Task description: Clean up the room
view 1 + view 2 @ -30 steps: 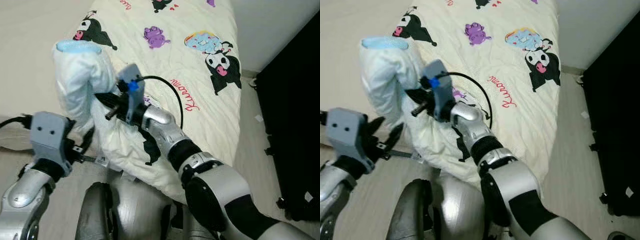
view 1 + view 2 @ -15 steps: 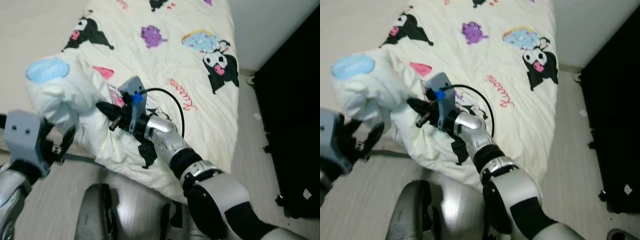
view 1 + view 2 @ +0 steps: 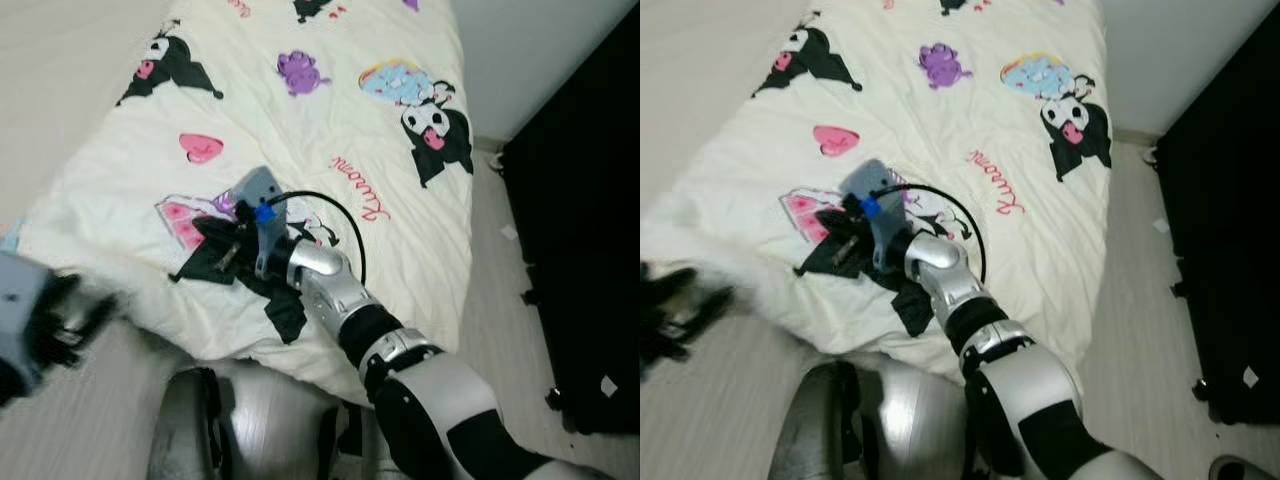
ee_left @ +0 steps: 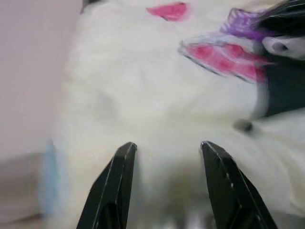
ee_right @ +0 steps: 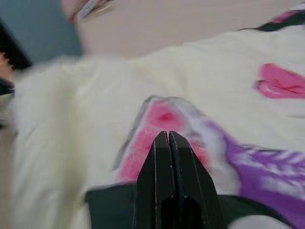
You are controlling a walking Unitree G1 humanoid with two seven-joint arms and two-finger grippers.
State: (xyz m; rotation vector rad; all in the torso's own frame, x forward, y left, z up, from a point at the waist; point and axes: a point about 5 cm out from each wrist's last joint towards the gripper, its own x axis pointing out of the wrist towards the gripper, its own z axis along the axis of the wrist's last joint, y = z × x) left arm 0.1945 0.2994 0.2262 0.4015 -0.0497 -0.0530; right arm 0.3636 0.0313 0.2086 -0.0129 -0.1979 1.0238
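Observation:
A cream blanket (image 3: pixel 330 130) printed with cartoon figures lies spread flat over the bed. My right gripper (image 3: pixel 222 252) is held above its near left part, by a pink and black print. In the right wrist view its fingers (image 5: pixel 167 134) are pressed together over that pink print, and I see no fabric between them. My left gripper (image 3: pixel 60 310) is blurred at the blanket's near left edge, off the bed's side. In the left wrist view the left gripper (image 4: pixel 167 145) stands open, its fingers (image 4: pixel 119 176) apart above the blanket's white edge.
Bare beige bedding (image 3: pixel 60 80) lies left of the blanket. A tall black piece of furniture (image 3: pixel 580 200) stands on the right, with a strip of pale floor (image 3: pixel 500 300) between it and the bed. A white wall (image 3: pixel 520 40) is behind.
The raised, folded corner of the blanket has come down and now lies flat. My left gripper has swung left. My right gripper has sunk a little.

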